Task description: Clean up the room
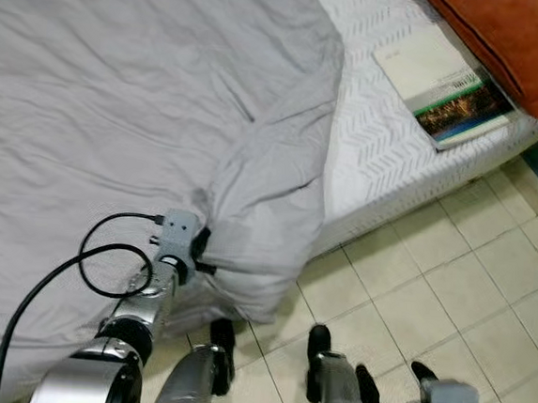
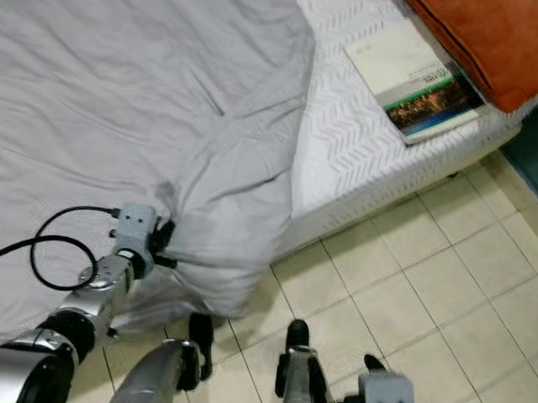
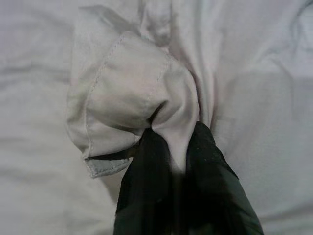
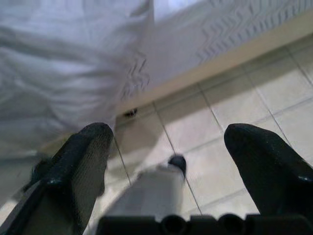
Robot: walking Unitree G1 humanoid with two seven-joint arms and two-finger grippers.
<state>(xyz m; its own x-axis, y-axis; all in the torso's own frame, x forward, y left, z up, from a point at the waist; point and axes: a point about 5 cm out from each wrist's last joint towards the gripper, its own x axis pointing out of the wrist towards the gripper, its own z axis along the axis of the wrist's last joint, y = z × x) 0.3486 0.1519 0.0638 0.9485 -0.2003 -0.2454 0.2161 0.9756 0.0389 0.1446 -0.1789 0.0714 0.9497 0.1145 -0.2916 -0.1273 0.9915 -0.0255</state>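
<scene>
Bedding comes first: the grey duvet [image 1: 119,85] covers most of the bed, its near corner sagging over the edge toward the tiled floor [image 1: 430,300], while a strip of white patterned mattress [image 1: 379,126] lies bare beside it. An orange pillow [image 1: 509,39] sits at the head end of that strip, and a book [image 1: 444,85] lies on the mattress just beside it, partly under the pillow's edge. The left pincer [image 3: 178,156] is clenched on a bunched hem of the duvet at that hanging corner, cloth squeezed between its two black fingers [image 3: 146,166]. The right pincer [image 4: 171,161] hangs high over the floor by the robot's legs, released, its fingers wide apart and empty. Tidying looks only begun: the duvet seems yet to be drawn across the bare strip and smoothed, and the book probably wants putting away.
</scene>
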